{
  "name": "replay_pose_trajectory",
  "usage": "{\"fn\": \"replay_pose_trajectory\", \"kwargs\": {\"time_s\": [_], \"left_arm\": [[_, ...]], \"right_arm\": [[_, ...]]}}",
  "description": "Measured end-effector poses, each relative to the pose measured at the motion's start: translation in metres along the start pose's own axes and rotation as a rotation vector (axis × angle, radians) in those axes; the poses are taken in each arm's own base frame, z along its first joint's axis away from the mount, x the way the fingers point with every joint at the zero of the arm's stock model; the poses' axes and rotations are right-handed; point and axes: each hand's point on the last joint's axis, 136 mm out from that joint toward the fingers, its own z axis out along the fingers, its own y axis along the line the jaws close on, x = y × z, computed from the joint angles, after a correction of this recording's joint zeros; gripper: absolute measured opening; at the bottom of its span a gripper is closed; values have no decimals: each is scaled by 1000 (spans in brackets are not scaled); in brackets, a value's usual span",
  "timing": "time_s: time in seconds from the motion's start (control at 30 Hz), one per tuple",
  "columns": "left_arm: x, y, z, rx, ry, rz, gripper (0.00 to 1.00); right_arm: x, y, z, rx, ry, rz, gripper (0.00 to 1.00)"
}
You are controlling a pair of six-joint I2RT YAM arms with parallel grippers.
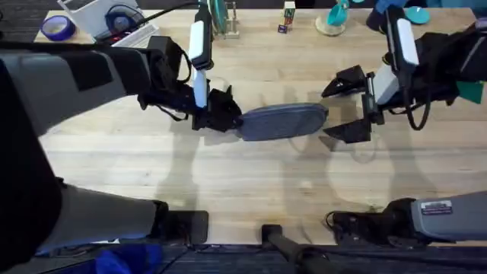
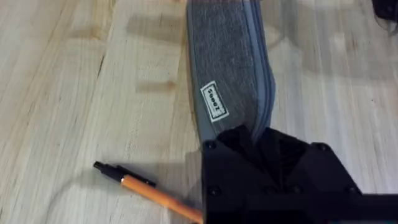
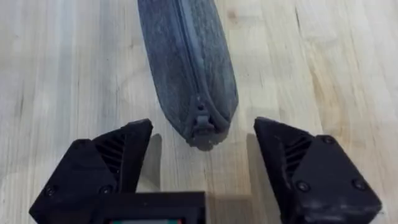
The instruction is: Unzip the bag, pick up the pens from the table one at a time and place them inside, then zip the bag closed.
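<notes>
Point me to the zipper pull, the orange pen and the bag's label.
zipper pull (image 3: pixel 202 122): right wrist view, on the tab at the bag's near end.
orange pen (image 2: pixel 149 193): left wrist view, on its orange barrel.
label (image 2: pixel 214 101): left wrist view, middle of the white patch on the bag's side.

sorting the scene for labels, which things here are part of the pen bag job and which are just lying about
Part of the job:
- bag, zipped, left gripper clamped on one end
- orange pen beside the bag
- right gripper, open at the zipper pull

Lying about:
- blue tape roll
- white bin
- teal items at the table's far edge
</notes>
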Motion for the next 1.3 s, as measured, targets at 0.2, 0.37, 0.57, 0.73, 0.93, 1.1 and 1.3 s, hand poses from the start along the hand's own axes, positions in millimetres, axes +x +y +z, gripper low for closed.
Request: {"fn": "replay_pose_trajectory", "kwargs": {"time_s": [0.2,0.37,0.57,0.73,0.93,1.1,1.3], "left_arm": [[0,0,0,0,0,0,42],[0,0,0,0,0,0,42],[0,0,0,0,0,0,42],[0,0,0,0,0,0,42],[0,0,0,0,0,0,42],[0,0,0,0,0,0,42],[0,0,0,0,0,0,42]], "right_arm": [[0,0,-1,1,-4,3,997],[0,0,-1,0,-4,3,997],[0,0,-1,0,-4,2,997],[0,0,-1,1,-4,2,996],[0,0,-1,0,-4,3,996],[0,0,-1,0,-3,-1,970],[0,0,-1,0,-4,-1,127]]}}
